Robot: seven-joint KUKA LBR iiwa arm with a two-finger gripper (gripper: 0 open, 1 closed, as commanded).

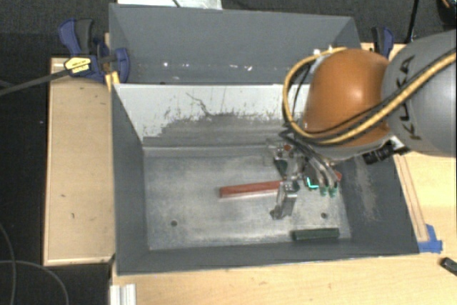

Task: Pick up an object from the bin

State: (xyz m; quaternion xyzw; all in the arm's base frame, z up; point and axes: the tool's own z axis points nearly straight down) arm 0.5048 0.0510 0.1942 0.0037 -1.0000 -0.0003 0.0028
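A long, thin reddish-brown stick (248,190) lies flat on the bin floor near the middle, pointing left to right. My gripper (283,203) hangs low over the floor at the stick's middle, touching it or just beside it; which one I cannot tell. A small dark flat block (315,233) lies against the bin's front wall, a little to the right of and in front of the gripper.
The arm with its orange cover and looped cables reaches in from the right and hides the bin's back right corner. Bare, scuffed floor stretches left of the stick to the left wall.
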